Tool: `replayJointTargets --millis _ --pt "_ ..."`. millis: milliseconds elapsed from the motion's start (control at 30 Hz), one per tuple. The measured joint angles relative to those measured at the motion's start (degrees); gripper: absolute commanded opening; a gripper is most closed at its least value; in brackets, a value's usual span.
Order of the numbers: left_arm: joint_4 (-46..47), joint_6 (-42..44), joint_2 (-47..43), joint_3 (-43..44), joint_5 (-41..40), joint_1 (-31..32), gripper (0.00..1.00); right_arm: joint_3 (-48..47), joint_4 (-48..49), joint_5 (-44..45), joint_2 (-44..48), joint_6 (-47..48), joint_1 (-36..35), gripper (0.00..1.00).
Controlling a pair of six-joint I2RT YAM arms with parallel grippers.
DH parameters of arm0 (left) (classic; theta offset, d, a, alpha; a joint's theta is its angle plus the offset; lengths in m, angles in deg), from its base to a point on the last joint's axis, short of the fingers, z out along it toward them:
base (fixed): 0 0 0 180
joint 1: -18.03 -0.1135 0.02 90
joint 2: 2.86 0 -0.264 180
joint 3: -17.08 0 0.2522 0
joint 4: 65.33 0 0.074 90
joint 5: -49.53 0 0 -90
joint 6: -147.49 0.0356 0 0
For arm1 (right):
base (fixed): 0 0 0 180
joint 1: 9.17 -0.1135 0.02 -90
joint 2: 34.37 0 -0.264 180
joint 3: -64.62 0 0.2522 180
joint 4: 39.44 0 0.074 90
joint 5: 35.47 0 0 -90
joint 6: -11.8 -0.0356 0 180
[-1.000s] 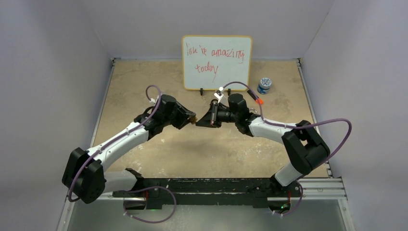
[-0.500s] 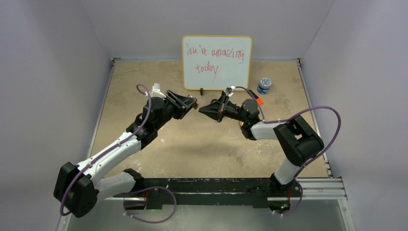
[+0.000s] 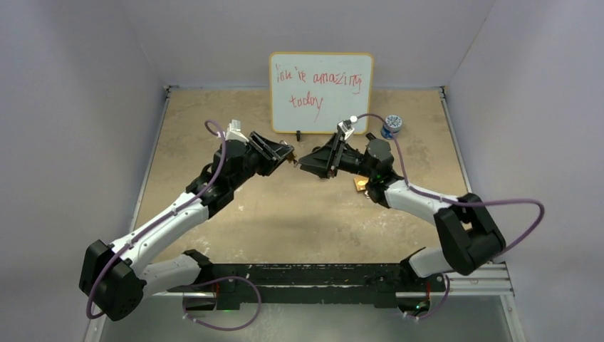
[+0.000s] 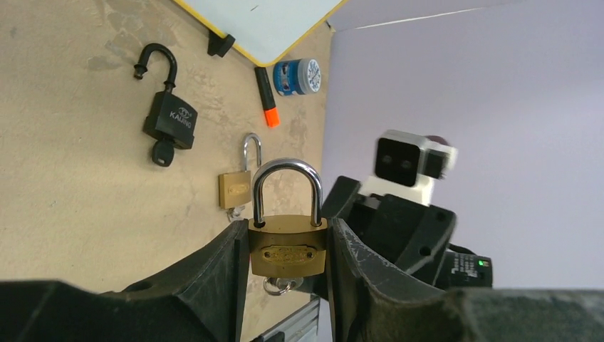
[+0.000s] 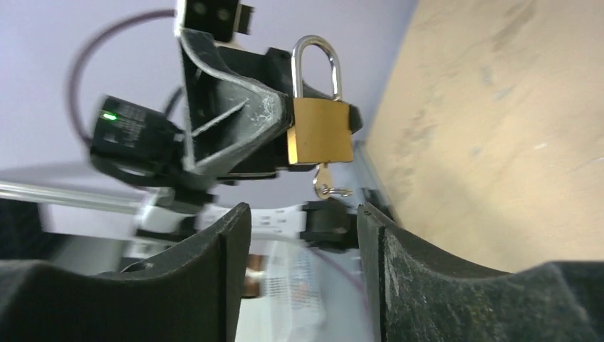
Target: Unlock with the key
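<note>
Both arms stretch toward table centre, wrists facing each other. Left gripper clamps padlock; right gripper jaws apart, empty, near left one.

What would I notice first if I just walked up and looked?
Probably the shiny brass padlock, pinched in the left gripper up above the table, with a small key in its keyhole. Facing it, the right gripper stands open and holds nothing. Behind them a whiteboard with red writing stands at the back.

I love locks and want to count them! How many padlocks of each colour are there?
Gold padlocks: 2 (held padlock, small padlock on the table)
Black padlock: 1
Total: 3
</note>
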Motion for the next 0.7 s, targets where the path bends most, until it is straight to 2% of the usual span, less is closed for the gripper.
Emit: replayJointTargets --millis 167,267,433,700 --pt "-8.9 -1.1 1.6 5.7 -0.2 0.0 0.17 -8.6 -27.5 5.7 7.1 26.5 -1.8 0.66" --pt "-13.7 -3.1 2.5 7.8 0.2 0.0 0.16 -12.3 -36.2 9.9 9.3 36.9 -2.9 0.66" --pt "-18.1 -5.7 3.4 8.5 1.6 0.0 0.17 -14.2 -43.1 14.4 8.9 44.5 -4.3 0.67" --pt "-19.3 -7.9 4.0 9.4 3.1 0.0 0.17 -16.1 -46.9 18.2 6.7 48.9 -8.7 0.65"
